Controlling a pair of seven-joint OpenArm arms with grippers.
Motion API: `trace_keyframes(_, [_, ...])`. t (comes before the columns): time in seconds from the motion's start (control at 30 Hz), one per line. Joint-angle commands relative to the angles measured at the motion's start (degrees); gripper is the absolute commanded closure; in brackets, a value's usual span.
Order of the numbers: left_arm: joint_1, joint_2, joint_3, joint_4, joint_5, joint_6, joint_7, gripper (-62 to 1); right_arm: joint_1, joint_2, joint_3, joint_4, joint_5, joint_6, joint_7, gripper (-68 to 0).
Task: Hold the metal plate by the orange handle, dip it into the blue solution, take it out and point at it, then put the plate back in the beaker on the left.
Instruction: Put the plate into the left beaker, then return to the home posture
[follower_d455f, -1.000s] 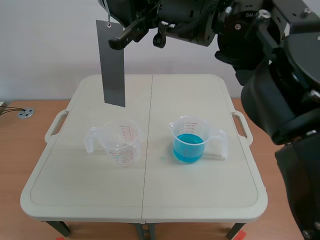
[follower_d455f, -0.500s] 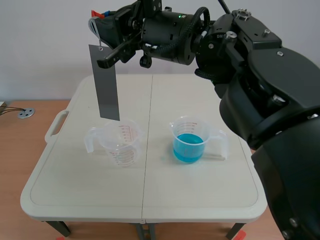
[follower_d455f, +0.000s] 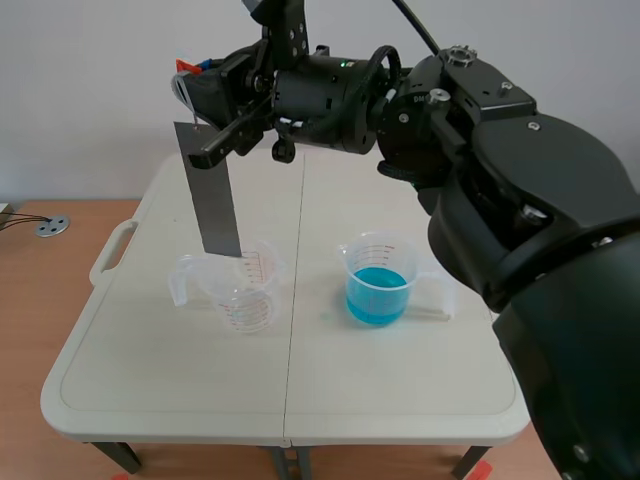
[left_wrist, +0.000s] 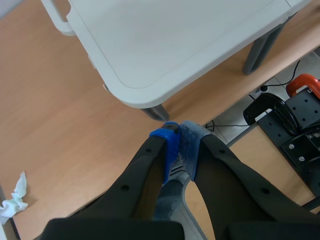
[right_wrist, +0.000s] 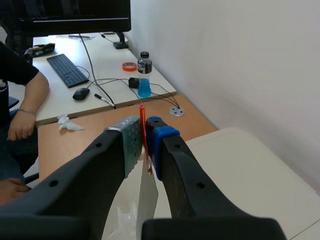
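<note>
The left gripper (left_wrist: 179, 131), off the table (left_wrist: 165, 40) corner, has its pads pressed together on nothing. On the table the left beaker (follower_d455f: 243, 295) looks empty, the right beaker (follower_d455f: 378, 262) holds blue solution (follower_d455f: 376, 297), and the plate (follower_d455f: 212, 200) hangs upright with its lower edge at the left beaker's rim, so the put-back step looks in hand. Farthest, the right gripper (right_wrist: 145, 131) is clamped on the orange handle (right_wrist: 142, 112); next it should lower straight down, then release.
</note>
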Motion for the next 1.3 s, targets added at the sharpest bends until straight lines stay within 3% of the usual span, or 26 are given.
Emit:
trace_keyframes(0.0, [0.02, -0.20, -0.48, 0.46, -0.35, -0.11, -0.42, -2.1, 1.42, -0.66, 0.15, 0.07, 0.33, 0.02, 1.09, -1.5])
trace_keyframes(1.03, [0.02, -0.33, -0.46, 0.46, -0.37, -0.13, -0.39, -2.1, 1.27, -0.63, -0.04, -13.81, -1.75, 0.66, 1.53, -1.5])
trace_keyframes(1.27, [0.02, -0.33, -0.46, 0.46, -0.37, -0.13, -0.42, -2.1, 1.14, -0.52, -0.04, -15.37, -3.93, 0.66, 1.53, -1.5])
